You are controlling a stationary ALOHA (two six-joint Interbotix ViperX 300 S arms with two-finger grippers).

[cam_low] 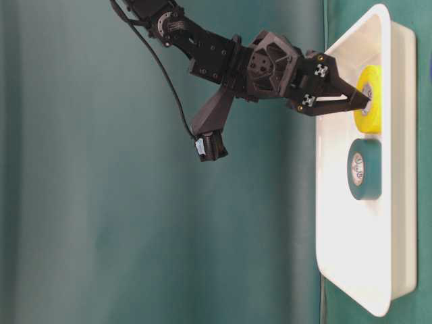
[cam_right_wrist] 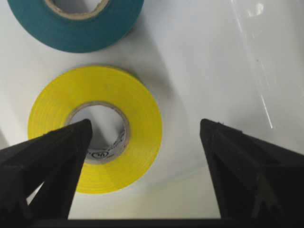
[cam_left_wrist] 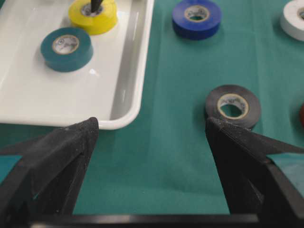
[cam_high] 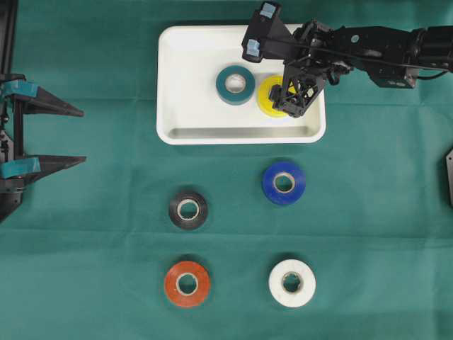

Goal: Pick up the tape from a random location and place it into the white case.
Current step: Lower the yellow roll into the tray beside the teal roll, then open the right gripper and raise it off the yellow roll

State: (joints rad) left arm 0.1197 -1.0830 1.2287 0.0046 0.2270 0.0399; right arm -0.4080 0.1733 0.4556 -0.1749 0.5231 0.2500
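Resting flat in shallow white plastic case (cam_high: 177, 42): yellow tape roll (cam_right_wrist: 97, 126) and teal tape roll (cam_high: 236, 84). Right gripper (cam_right_wrist: 142, 142) spread wide, one finger in yellow core, holding nothing. Blue (cam_high: 284, 183), black (cam_high: 188, 210), orange (cam_high: 187, 284), white (cam_high: 291, 282) rolls remain on green cloth. Left gripper (cam_left_wrist: 152, 137) open, idle.

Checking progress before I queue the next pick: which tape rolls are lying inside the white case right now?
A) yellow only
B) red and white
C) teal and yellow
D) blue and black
C: the overhead view shows the teal roll and the yellow roll flat on the floor of the white case, with the right tool open over the yellow one; the other rolls lie out on the green cloth.
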